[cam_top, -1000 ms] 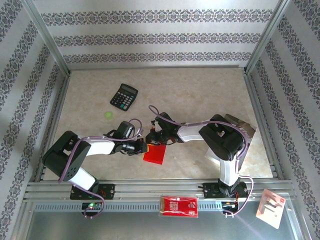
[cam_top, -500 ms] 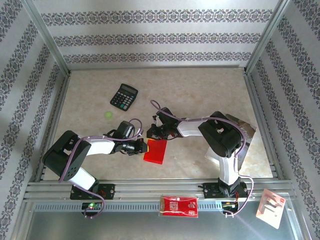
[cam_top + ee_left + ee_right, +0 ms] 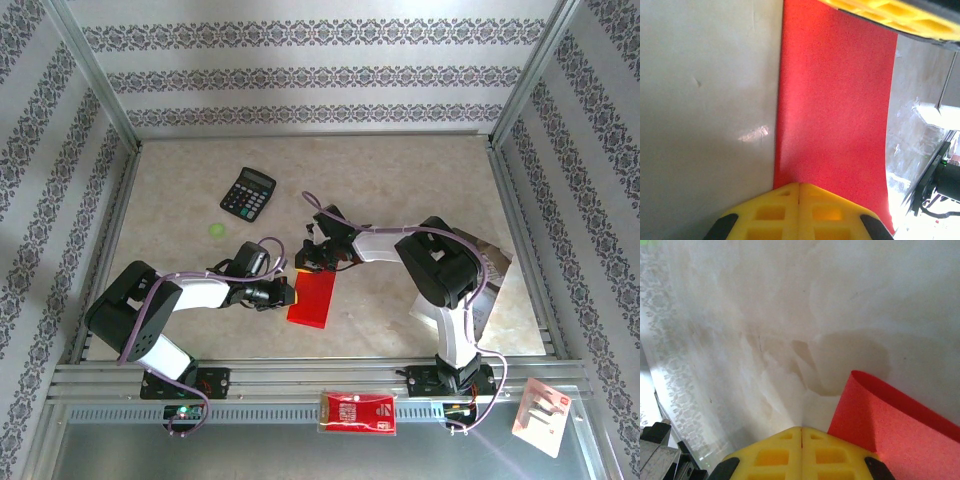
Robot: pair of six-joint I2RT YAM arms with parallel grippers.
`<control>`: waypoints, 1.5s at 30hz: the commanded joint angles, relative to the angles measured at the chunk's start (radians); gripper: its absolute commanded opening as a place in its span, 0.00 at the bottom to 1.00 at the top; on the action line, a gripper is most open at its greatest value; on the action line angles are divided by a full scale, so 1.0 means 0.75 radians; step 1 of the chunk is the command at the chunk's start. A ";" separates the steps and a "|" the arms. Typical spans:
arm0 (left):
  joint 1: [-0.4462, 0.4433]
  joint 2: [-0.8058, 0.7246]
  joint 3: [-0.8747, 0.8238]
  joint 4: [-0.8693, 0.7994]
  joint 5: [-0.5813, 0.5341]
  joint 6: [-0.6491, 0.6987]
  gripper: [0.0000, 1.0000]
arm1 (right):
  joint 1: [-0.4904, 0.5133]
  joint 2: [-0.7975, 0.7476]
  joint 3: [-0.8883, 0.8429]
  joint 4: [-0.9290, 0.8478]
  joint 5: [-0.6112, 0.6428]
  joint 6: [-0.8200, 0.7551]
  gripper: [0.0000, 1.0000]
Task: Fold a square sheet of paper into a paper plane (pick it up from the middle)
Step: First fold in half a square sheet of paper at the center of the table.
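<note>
sheet (image 3: pixel 313 298): near-centre, as wide as a second ago, folded over | left gripper (image 3: pixel 283 293): fingers pressed together at its left edge | right gripper (image 3: pixel 312 258): pressed together, slid farther to the far end | judgement: first fold likely being flattened

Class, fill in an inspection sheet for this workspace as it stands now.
Surface: pale marbled table.
Job's things: red paper, folded to a narrow rectangle, curled at one end.
Clutter: calculator, green dot, red-and-white packet.
End effectors: left end effector shut, at the paper's edge; right end effector shut, beside the curled end.
Cables: purple cables along both arms.
Surroundings: patterned walls, metal frame.
</note>
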 commanded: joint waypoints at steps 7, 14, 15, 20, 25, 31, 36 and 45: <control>-0.036 0.103 -0.091 -0.307 -0.170 0.047 0.00 | -0.103 0.123 0.109 -0.057 0.207 -0.054 0.00; -0.040 0.103 -0.095 -0.303 -0.173 0.046 0.00 | -0.143 0.154 0.161 -0.082 0.198 -0.064 0.00; -0.040 0.103 -0.095 -0.303 -0.174 0.047 0.00 | -0.148 0.157 0.168 -0.084 0.197 -0.068 0.00; -0.041 0.103 -0.091 -0.306 -0.174 0.051 0.00 | -0.170 0.176 0.221 -0.115 0.192 -0.088 0.00; -0.042 0.098 -0.092 -0.305 -0.176 0.049 0.00 | -0.201 0.202 0.272 -0.149 0.187 -0.112 0.00; -0.044 0.090 -0.084 -0.309 -0.181 0.043 0.00 | -0.241 0.146 0.349 -0.232 0.153 -0.187 0.00; -0.046 0.066 -0.075 -0.298 -0.182 0.016 0.00 | -0.229 -0.047 0.237 -0.235 0.105 -0.244 0.00; -0.059 0.042 -0.064 -0.248 -0.200 -0.059 0.00 | -0.054 -0.223 -0.079 -0.041 0.063 -0.132 0.00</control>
